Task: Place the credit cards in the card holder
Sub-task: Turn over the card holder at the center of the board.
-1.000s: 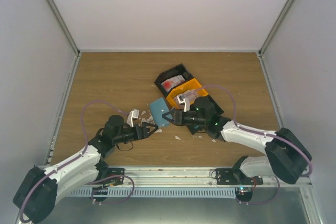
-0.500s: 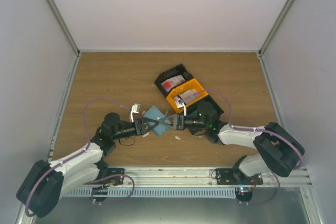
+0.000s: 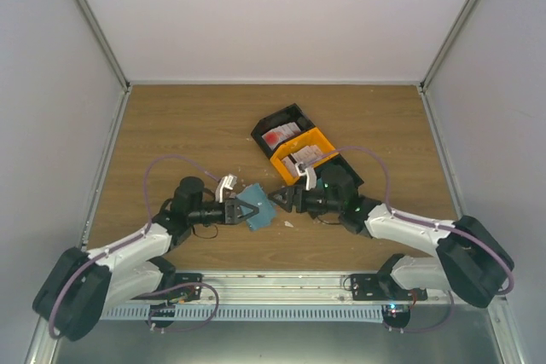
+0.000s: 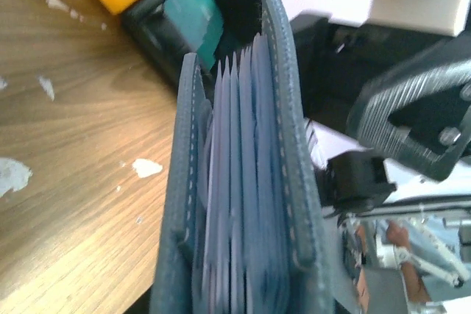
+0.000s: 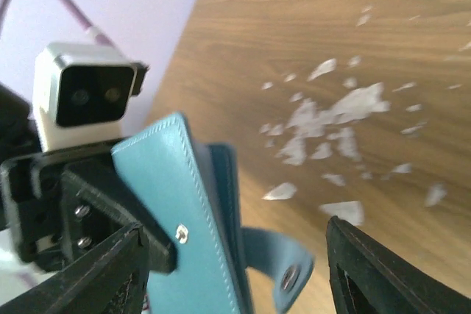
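My left claw (image 3: 241, 210) pinches the blue-teal card holder (image 3: 256, 216); my right claw (image 3: 275, 199) is spread wide just beside it, gripping nothing.

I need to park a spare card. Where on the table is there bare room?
Bare wood: the left-rear quarter of the table, between the left wall and the black tray; also the right-rear corner beyond the orange tray. Crowded: centre front, around the card holder and white scraps.

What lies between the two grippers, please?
The card holder, held by the left gripper, just ahead of the open right gripper; the top view shows it.
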Controlling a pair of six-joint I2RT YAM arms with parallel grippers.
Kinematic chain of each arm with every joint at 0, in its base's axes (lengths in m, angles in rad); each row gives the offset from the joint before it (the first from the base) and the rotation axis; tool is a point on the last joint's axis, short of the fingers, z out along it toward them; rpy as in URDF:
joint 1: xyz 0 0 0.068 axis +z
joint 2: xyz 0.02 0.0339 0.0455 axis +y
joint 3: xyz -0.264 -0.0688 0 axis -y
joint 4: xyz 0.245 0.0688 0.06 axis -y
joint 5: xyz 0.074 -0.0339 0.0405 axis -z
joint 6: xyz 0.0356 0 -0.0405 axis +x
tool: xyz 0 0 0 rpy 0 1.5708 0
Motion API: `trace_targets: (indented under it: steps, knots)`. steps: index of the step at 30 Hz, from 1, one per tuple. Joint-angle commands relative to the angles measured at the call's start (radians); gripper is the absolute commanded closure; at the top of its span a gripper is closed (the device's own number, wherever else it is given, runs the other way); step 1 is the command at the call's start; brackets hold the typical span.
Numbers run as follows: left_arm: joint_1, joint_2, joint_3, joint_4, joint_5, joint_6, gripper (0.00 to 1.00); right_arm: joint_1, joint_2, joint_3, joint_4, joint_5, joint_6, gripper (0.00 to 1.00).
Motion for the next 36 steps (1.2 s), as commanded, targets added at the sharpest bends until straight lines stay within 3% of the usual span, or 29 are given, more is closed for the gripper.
trace_targets:
  steps: [1, 9, 14, 20, 30, 34, 36]
  knots:
    - [0.005, 0.081, 0.048, -0.048, 0.101, 0.144, 1.0, -0.004, -0.058, 0.065, -0.31, 0.227, -0.135, 0.36]
    - [0.005, 0.188, 0.071, -0.003, 0.13, 0.211, 1.0, -0.004, -0.03, 0.086, -0.436, 0.218, -0.127, 0.54]
    - [0.004, 0.204, 0.072, 0.002, 0.137, 0.234, 1.0, -0.003, 0.009, 0.055, -0.345, 0.108, -0.091, 0.59]
    - [0.005, 0.221, 0.065, 0.015, 0.135, 0.229, 1.0, -0.003, 0.071, 0.042, -0.258, 0.048, -0.055, 0.76]
    - [0.005, 0.214, 0.058, 0.017, 0.121, 0.227, 1.0, -0.003, 0.045, 0.027, -0.286, 0.047, -0.044, 0.8]
    - [0.005, 0.217, 0.059, 0.011, 0.115, 0.226, 1.0, -0.002, 0.025, 0.008, -0.262, 0.011, -0.012, 0.99]
    - [0.004, 0.223, 0.061, 0.005, 0.114, 0.227, 0.98, -0.002, 0.016, 0.002, -0.244, 0.013, -0.006, 1.0]
